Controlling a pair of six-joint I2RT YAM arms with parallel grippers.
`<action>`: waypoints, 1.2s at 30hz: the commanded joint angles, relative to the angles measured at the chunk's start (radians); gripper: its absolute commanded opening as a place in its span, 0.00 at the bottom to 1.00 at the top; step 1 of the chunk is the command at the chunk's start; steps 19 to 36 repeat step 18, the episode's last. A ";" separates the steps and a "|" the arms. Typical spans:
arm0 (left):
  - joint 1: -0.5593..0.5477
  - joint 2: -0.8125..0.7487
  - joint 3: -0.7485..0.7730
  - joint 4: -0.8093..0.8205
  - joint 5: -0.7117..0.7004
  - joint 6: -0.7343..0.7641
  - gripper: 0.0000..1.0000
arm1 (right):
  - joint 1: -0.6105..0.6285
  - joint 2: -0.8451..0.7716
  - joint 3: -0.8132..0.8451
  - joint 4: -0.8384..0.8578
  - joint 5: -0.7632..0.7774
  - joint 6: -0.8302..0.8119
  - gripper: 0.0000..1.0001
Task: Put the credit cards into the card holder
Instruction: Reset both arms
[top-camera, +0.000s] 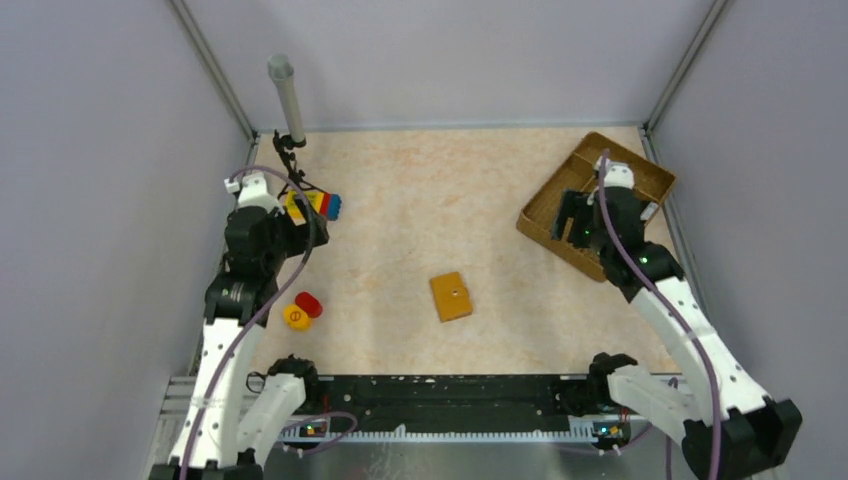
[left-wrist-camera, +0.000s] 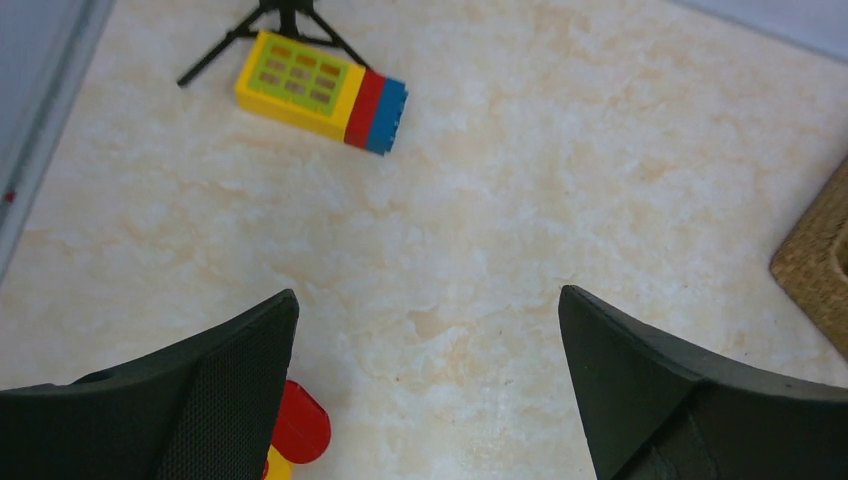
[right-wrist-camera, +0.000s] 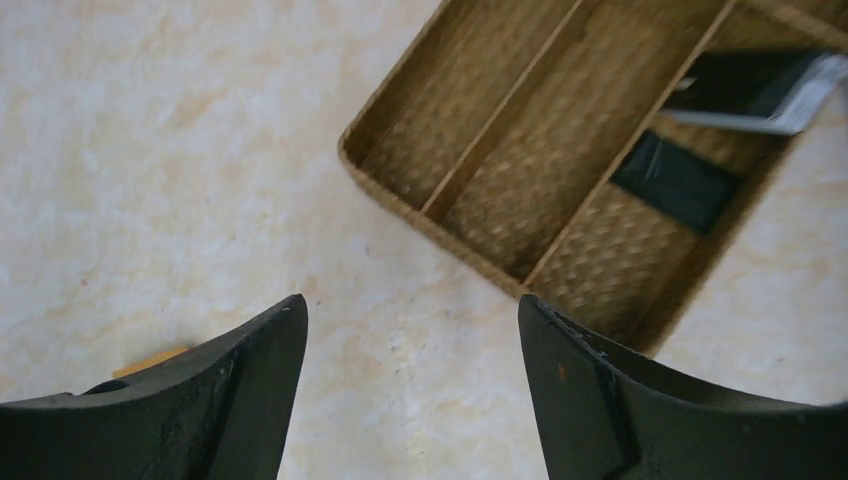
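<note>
The card holder (top-camera: 452, 296), a small orange-tan wallet, lies shut on the table's middle; a sliver of it (right-wrist-camera: 150, 360) shows beside my right gripper's left finger. Two dark credit cards lie in the woven tray's end compartment: one black card (right-wrist-camera: 680, 180) flat, and another (right-wrist-camera: 760, 90) with a pale edge beyond it. My right gripper (top-camera: 575, 215) (right-wrist-camera: 412, 305) hangs open over the bare table just short of the tray's near corner, holding nothing. My left gripper (top-camera: 300, 215) (left-wrist-camera: 428, 300) is wide open at the far left, empty, with bare table between its fingers.
The brown woven tray (top-camera: 560, 180) (right-wrist-camera: 400, 195) sits at the back right by the wall. A yellow-red-blue toy block (top-camera: 312, 205) (left-wrist-camera: 320, 90) lies ahead of the left gripper, a small tripod with a grey tube (top-camera: 285, 95) behind it. Red and yellow pieces (top-camera: 301, 310) (left-wrist-camera: 300, 425) lie near left.
</note>
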 joint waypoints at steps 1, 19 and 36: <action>-0.005 -0.149 0.000 0.066 -0.032 0.107 0.99 | 0.000 -0.166 0.020 0.055 0.249 -0.136 0.76; -0.005 -0.251 -0.119 0.136 -0.046 0.114 0.99 | 0.000 -0.242 -0.031 0.097 0.262 -0.181 0.76; -0.005 -0.251 -0.119 0.136 -0.046 0.114 0.99 | 0.000 -0.242 -0.031 0.097 0.262 -0.181 0.76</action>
